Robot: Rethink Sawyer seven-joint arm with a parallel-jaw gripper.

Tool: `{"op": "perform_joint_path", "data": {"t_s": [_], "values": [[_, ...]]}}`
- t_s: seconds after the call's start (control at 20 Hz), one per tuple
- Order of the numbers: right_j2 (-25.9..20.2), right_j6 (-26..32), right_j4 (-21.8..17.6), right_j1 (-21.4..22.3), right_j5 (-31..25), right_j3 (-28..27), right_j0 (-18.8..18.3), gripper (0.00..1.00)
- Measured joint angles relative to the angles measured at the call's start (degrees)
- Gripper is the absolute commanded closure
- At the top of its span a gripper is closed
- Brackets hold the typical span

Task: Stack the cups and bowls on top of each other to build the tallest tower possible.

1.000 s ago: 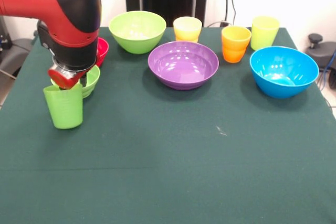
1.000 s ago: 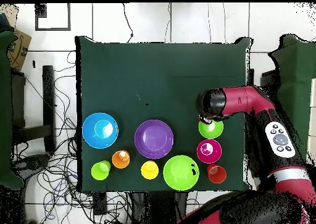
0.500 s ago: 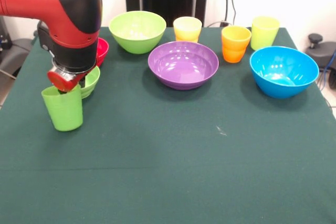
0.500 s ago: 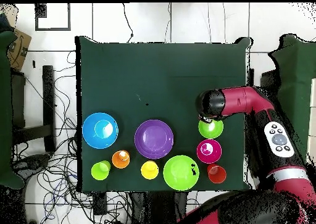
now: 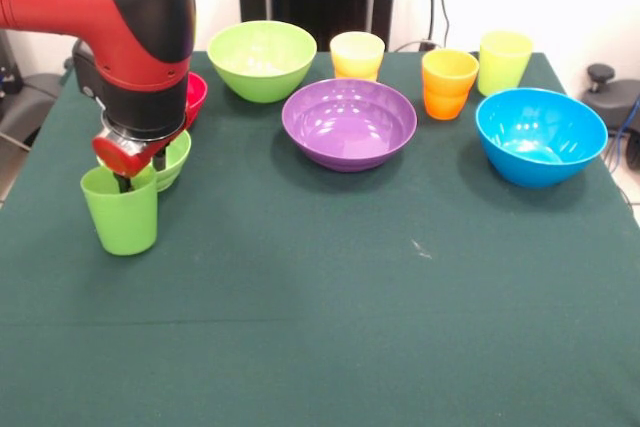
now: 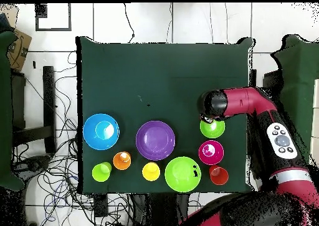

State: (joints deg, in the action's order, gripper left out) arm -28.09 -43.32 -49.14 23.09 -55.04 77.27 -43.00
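The green cup (image 5: 120, 215) stands upright at the table's left side in the front view. My gripper (image 5: 136, 175) reaches down into its mouth and is open at the cup's rim, with one dark finger inside. Just behind it sit the small lime bowl (image 5: 175, 154) and the red bowl (image 5: 195, 97). In the overhead view the arm's head (image 6: 214, 103) hides the gripper and the cup, right above the small lime bowl (image 6: 212, 129). No tower stands anywhere; every piece sits singly.
Along the back stand the large lime bowl (image 5: 262, 59), pale yellow cup (image 5: 357, 55), orange cup (image 5: 449, 84) and yellow-green cup (image 5: 504, 62). The purple bowl (image 5: 349, 123) and blue bowl (image 5: 540, 135) sit mid-table. A red-orange cup (image 6: 219, 175) shows overhead.
The green cup hung tilted in the gripper; it has come down a little and now stands upright. The arm has barely shifted.
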Motion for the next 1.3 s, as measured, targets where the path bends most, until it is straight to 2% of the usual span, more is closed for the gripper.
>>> {"op": "perform_joint_path", "data": {"t_s": [0.3,0.8,1.3], "values": [[0.0,0.0,0.4,0.3,0.0,0.3,0.0,0.00],[0.0,0.0,1.4,3.7,0.0,1.6,0.6,0.00],[0.0,0.0,3.9,6.0,0.0,1.7,1.1,0.00]]}}
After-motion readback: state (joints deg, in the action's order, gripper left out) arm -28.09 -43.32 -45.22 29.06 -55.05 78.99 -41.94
